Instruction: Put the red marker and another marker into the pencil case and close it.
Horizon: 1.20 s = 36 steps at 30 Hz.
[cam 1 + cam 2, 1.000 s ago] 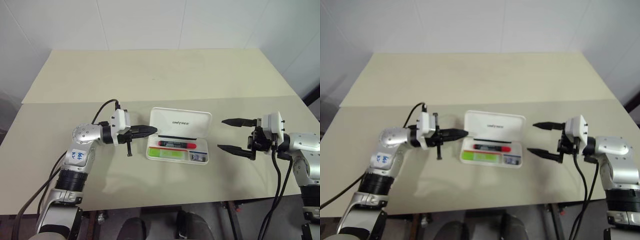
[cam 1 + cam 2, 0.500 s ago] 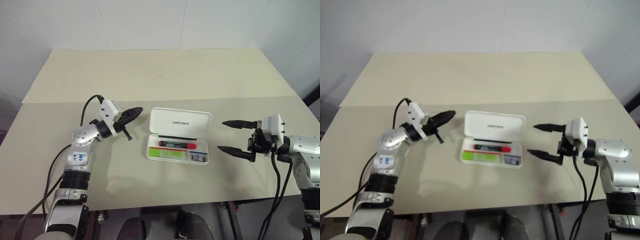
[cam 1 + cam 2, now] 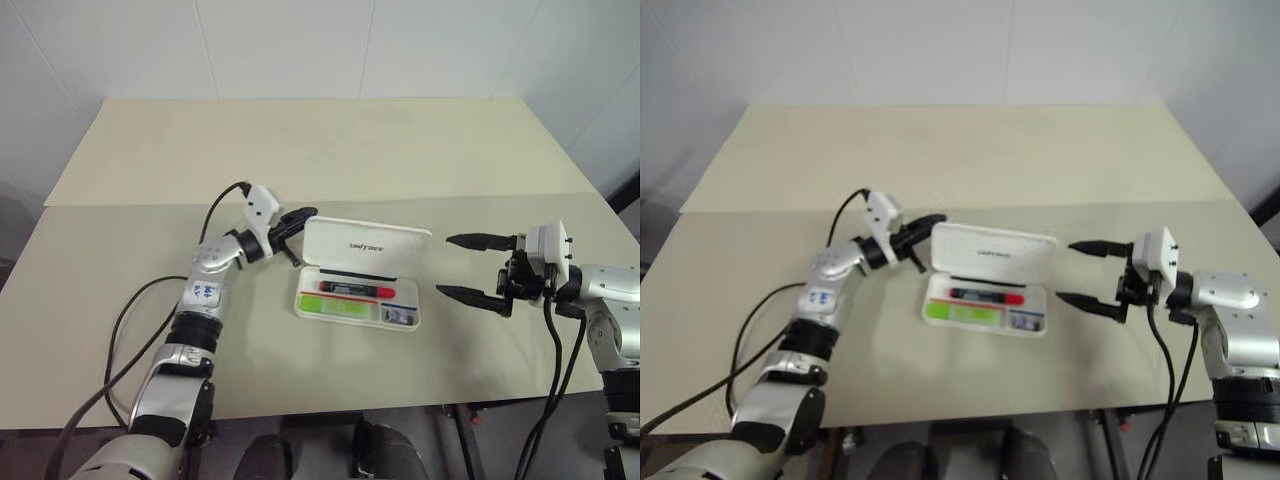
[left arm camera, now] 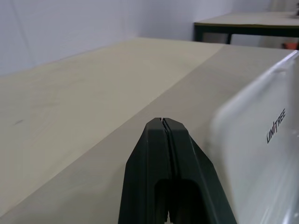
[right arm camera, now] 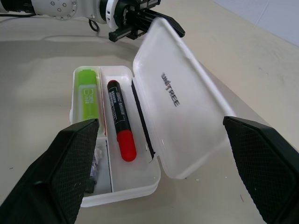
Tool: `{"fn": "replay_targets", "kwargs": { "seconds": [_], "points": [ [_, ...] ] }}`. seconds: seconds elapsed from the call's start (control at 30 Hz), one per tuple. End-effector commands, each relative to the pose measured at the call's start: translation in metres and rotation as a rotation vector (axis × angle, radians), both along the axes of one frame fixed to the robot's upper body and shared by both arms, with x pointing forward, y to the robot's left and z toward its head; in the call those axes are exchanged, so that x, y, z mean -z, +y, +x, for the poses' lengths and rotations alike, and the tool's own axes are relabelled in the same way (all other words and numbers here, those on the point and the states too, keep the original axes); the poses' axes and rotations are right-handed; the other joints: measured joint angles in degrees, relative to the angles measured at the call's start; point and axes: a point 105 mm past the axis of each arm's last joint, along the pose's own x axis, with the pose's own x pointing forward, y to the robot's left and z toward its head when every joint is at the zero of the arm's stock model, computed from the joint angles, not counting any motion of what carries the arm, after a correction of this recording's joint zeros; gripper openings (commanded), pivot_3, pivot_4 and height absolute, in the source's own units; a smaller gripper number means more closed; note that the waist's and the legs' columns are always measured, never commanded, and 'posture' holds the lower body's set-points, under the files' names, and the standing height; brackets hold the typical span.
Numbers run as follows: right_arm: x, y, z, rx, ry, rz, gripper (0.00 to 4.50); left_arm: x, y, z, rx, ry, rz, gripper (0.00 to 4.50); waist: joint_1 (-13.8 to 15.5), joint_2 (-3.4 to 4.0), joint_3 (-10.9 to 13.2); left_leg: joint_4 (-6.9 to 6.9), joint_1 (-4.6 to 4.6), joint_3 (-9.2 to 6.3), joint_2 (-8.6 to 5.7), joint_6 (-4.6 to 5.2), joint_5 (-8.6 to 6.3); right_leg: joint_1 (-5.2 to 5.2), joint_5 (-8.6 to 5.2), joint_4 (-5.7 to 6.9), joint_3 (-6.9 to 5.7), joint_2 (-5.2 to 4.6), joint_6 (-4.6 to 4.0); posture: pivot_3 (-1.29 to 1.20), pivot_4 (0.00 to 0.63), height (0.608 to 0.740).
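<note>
I see the pencil case [image 3: 358, 285] lying open near the middle of the beige table [image 3: 300, 150], its white lid [image 3: 366, 244] tilted up on the far side with the dark lettering facing me. Inside the tray, the red marker [image 3: 354, 289] lies lengthwise in the far compartment, red end to the right and black section to the left, and the lime-green highlighter [image 3: 330, 307] lies in the near-left compartment, parallel to it and just beside it across the divider. A small greyish piece [image 3: 398, 316] sits in the near-right compartment; I cannot make out what it is. My left gripper [image 3: 298, 216] is clenched tight with nothing between its fingers — from the left wrist camera the two black fingers [image 4: 174, 168] press flat against each other. Its tip sits at the far-left corner of the lid, behind its top edge; I cannot tell whether it actually touches the plastic. My right gripper [image 3: 462, 266] hovers to the right of the case, well clear of it, jaws spread wide and empty, pointing left toward the case. From the right wrist camera I look between those two spread fingers [image 5: 74, 163] straight at the open case, with both markers lying in their slots and the lid leaning back.
</note>
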Motion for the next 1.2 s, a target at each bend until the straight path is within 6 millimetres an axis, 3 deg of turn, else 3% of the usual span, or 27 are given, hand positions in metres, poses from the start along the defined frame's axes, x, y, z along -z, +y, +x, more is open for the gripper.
{"fn": "replay_targets", "kwargs": {
  "seconds": [0.03,0.37,0.77,1.2],
  "points": [
    [-0.013,-0.003,-0.001,0.009,-0.052,0.003,4.50,-0.018,-0.002,-0.017,0.111,-0.093,-0.011,0.04,-0.02,0.00,0.00,0.00,0.00,0.00,0.00,0.00,0.00,0.00,0.00,-0.01,0.00,0.00,0.00,0.00,0.150,0.740],
    [-0.014,-0.001,-0.001,0.006,-0.052,0.012,4.50,0.014,0.011,-0.051,0.336,-0.062,0.275,0.04,0.14,0.00,0.00,0.08,0.00,-0.02,0.01,0.00,0.00,0.04,0.00,-0.01,0.02,-0.01,0.00,0.00,0.150,0.740],
    [-0.015,0.000,-0.003,0.020,-0.063,0.018,4.50,0.034,-0.016,-0.063,0.464,-0.017,0.444,0.04,0.10,0.01,0.00,0.06,0.00,-0.02,0.01,0.00,0.00,0.04,0.00,-0.01,0.02,0.00,0.00,0.00,0.150,0.740],
    [-0.010,0.002,-0.008,0.089,-0.043,0.018,4.50,0.049,-0.027,-0.064,0.473,0.049,0.642,0.04,0.14,0.01,-0.01,0.08,0.06,-0.07,0.01,0.01,0.00,0.14,0.00,-0.01,0.03,-0.01,0.00,0.00,0.150,0.740]
  ]
}}
